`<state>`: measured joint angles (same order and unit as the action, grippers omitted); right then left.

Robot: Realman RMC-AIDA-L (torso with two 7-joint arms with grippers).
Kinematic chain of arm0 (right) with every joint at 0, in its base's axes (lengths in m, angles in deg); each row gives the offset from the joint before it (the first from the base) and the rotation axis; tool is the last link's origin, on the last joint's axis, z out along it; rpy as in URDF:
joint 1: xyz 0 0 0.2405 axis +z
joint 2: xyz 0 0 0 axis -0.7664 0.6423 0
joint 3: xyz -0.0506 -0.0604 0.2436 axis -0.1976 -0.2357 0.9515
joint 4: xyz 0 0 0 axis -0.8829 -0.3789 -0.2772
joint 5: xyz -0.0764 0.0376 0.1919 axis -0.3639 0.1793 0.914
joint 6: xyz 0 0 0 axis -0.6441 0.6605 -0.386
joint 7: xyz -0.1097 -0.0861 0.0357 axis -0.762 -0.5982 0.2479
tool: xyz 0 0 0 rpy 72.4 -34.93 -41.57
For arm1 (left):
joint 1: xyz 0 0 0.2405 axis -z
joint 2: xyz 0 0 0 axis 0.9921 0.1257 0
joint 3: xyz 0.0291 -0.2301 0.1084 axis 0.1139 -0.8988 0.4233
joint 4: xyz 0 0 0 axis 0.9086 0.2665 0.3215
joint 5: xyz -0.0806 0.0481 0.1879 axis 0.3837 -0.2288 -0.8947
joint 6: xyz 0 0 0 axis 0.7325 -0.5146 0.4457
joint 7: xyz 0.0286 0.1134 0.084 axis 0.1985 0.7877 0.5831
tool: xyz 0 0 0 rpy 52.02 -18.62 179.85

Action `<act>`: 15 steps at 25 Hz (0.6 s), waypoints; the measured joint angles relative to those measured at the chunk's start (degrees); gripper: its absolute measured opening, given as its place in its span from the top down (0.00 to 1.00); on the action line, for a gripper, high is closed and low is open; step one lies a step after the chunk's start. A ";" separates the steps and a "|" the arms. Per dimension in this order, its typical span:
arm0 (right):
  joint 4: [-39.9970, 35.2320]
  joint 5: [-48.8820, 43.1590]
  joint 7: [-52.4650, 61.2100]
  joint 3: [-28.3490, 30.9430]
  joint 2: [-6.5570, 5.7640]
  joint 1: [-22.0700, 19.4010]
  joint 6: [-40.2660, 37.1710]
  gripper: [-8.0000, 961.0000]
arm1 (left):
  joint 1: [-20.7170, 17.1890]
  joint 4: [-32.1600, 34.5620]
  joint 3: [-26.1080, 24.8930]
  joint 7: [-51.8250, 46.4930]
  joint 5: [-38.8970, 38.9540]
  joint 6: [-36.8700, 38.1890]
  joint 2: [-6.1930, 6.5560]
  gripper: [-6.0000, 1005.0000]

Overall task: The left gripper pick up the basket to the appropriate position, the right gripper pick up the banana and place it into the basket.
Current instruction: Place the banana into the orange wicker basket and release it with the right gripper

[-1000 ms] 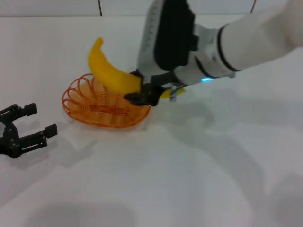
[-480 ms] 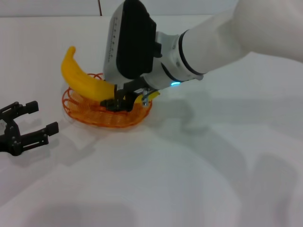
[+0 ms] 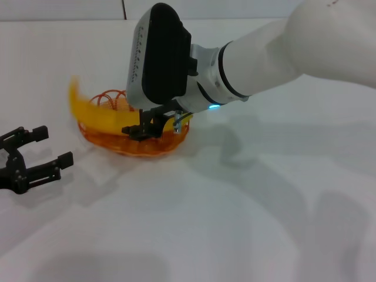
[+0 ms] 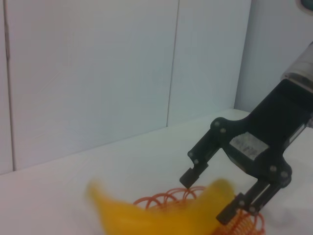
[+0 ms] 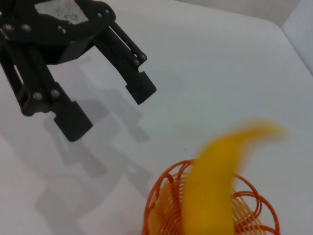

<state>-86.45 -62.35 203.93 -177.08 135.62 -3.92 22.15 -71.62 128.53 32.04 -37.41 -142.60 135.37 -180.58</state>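
The orange wire basket (image 3: 154, 144) rests on the white table left of centre. My right gripper (image 3: 144, 126) hovers low over the basket. The left wrist view shows the right gripper (image 4: 206, 196) with its jaws apart. The yellow banana (image 3: 94, 117) is motion-blurred and lies across the basket, with its far end sticking out past the left rim. It also shows in the left wrist view (image 4: 161, 215) and the right wrist view (image 5: 215, 181) above the basket's loops (image 5: 161, 205). My left gripper (image 3: 53, 145) is open and empty above the table left of the basket, apart from it, and shows in the right wrist view (image 5: 107, 106).
The right arm's white forearm (image 3: 276, 53) reaches in from the upper right over the table. A pale panelled wall (image 4: 122, 73) stands behind the table. Bare white tabletop (image 3: 235, 223) lies in front and to the right.
My right gripper carried the banana left and down over the basket. The banana now blurs and drops lower into the basket, with the jaws apart. The left gripper has not moved.
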 joint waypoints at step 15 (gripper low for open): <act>-14.95 2.61 -9.06 9.11 -0.55 -14.73 -4.44 0.16 | -0.23 0.00 -0.51 0.03 -1.17 0.00 -0.48 0.15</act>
<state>-101.40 -59.74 194.86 -167.97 135.07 -18.65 17.70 -71.85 128.53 31.53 -37.39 -143.77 135.37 -181.06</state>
